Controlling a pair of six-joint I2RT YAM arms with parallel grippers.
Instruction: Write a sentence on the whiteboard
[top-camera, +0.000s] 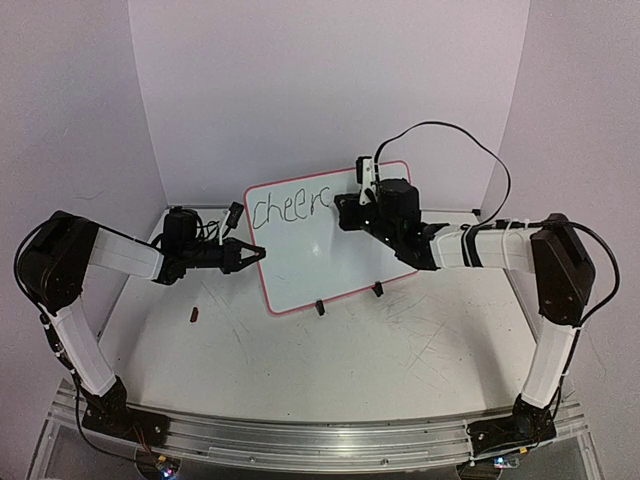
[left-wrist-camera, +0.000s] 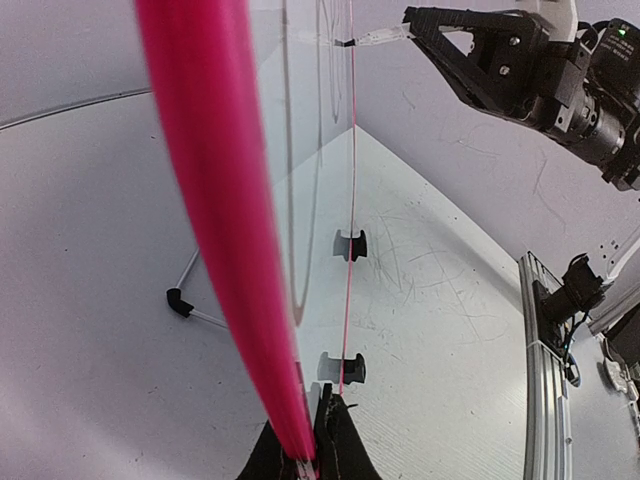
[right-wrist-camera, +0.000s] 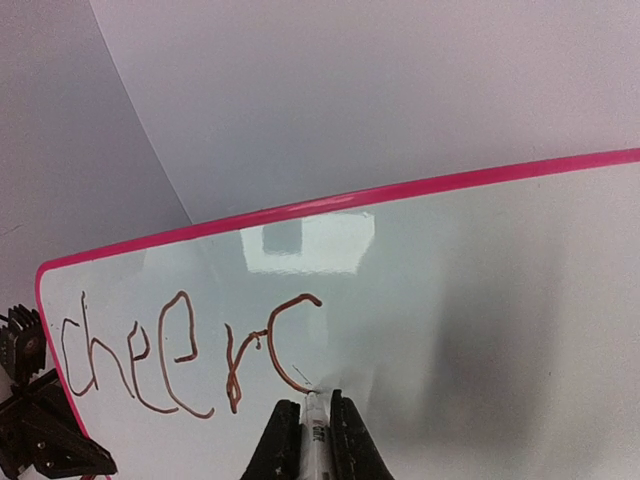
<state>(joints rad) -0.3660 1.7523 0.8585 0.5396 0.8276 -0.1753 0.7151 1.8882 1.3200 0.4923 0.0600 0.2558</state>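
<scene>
The whiteboard (top-camera: 330, 260) with its red-pink rim stands tilted on two black clip feet (top-camera: 320, 308) at mid table. The sentence (top-camera: 290, 207) reads "cheer" plus a curved stroke like a "c", in one line along the top. My left gripper (top-camera: 257, 254) is shut on the board's left rim (left-wrist-camera: 220, 250), which runs up from its jaws (left-wrist-camera: 306, 462). My right gripper (top-camera: 347, 208) is shut on a white marker (right-wrist-camera: 314, 440), whose tip touches the board at the lower end of the last stroke (right-wrist-camera: 285, 340). The marker tip also shows in the left wrist view (left-wrist-camera: 352, 42).
A small dark red piece (top-camera: 194, 314) lies on the table left of the board. White walls (top-camera: 330, 90) close the back and sides. A metal rail (top-camera: 300, 440) runs along the near edge. A black cable (top-camera: 470, 140) loops above the right arm.
</scene>
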